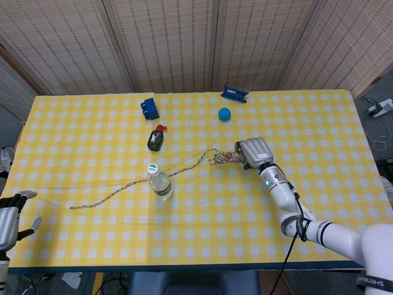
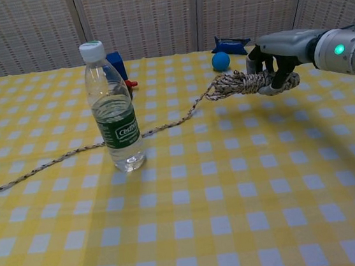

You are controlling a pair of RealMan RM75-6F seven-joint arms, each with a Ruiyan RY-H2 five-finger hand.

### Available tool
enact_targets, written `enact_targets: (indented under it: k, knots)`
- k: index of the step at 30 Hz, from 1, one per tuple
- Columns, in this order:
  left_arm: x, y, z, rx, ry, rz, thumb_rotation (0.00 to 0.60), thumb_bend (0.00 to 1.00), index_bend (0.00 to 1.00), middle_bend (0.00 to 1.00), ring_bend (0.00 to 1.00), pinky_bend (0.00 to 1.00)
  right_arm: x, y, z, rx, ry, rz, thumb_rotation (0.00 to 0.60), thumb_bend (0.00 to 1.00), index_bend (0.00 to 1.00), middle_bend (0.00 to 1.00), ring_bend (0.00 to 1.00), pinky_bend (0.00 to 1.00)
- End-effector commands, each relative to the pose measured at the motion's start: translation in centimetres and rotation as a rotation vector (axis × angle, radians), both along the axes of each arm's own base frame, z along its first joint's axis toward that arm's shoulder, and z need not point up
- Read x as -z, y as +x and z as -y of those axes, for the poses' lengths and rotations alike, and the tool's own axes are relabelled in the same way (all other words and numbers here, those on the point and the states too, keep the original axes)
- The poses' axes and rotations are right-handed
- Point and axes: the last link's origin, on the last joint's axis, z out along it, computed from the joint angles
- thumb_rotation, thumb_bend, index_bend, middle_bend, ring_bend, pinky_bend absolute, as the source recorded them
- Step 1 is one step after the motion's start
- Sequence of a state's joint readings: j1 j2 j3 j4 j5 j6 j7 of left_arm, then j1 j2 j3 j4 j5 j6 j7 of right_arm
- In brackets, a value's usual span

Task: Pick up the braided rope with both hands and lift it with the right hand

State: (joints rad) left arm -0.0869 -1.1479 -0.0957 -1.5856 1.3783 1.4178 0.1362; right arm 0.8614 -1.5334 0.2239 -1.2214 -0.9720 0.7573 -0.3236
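Observation:
The braided rope (image 1: 123, 190) (image 2: 164, 126) trails across the yellow checked table from the lower left to a bunched coil (image 1: 224, 158) (image 2: 239, 85). My right hand (image 1: 254, 152) (image 2: 274, 63) grips that coil and holds it off the cloth, the strand sloping down to the table behind the water bottle. At the bottom left edge of the head view, my left hand (image 1: 10, 220) hangs off the table with its fingers apart, holding nothing and a short way from the rope's free end (image 1: 72, 208).
A water bottle (image 1: 159, 182) (image 2: 113, 108) stands upright beside the rope's middle. Further back lie a small black bottle with a red cap (image 1: 155, 139), a blue block (image 1: 149, 108), a blue ball (image 1: 225, 114) (image 2: 221, 60) and a dark blue packet (image 1: 234, 94).

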Motion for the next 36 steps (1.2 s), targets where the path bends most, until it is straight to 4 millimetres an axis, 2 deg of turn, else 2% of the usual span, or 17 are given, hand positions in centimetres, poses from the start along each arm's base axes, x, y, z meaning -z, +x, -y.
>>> enact_targets:
  k: [1,3,5,12,17,21,26,36]
  knots:
    - [0.3,-0.1,-1.4,-0.002,-0.043,-0.006,0.6,0.29,0.43,0.51,0.52,0.4,-0.5,0.4,-0.3,-0.022,-0.01,-0.003,0.6,0.42,0.61,0.6,0.45,0.48]
    - [0.9,0.0,-2.2,-0.002,-0.086,-0.02,0.6,0.29,0.48,0.6,0.61,0.52,-0.4,0.8,-0.6,-0.033,-0.009,-0.001,0.6,0.42,0.61,0.6,0.45,0.49]
    - [1.6,0.2,-3.0,0.006,-0.113,-0.031,0.6,0.29,0.49,0.63,0.64,0.61,-0.4,1.0,-0.8,-0.038,-0.007,0.006,0.6,0.42,0.61,0.6,0.45,0.49]
    - [4.0,1.9,-5.8,0.052,-0.16,-0.06,0.6,0.29,0.46,0.7,0.73,0.78,-0.5,1.6,-1.1,-0.047,-0.008,0.02,0.6,0.42,0.62,0.6,0.46,0.49]
    - [5.4,3.1,-7.6,0.059,-0.197,-0.071,0.6,0.29,0.47,0.84,0.86,0.94,-0.5,1.7,-1.3,-0.048,-0.005,0.023,0.6,0.42,0.62,0.61,0.46,0.49]
    - [6.6,4.0,-8.7,0.044,-0.233,-0.086,0.6,0.29,0.5,0.9,0.92,0.99,-0.5,1.8,-1.4,-0.049,-0.004,0.026,0.6,0.42,0.62,0.61,0.46,0.49]
    - [8.0,4.9,-9.6,0.025,-0.26,-0.096,0.6,0.29,0.52,0.93,0.94,1.0,-0.6,1.8,-1.5,-0.049,-0.004,0.025,0.6,0.42,0.62,0.61,0.46,0.49]
    - [9.9,5.6,-9.5,-0.019,-0.295,-0.088,0.6,0.29,0.55,0.96,0.98,1.0,-0.4,1.6,-1.7,-0.043,0.005,0.027,0.6,0.42,0.63,0.61,0.46,0.49]
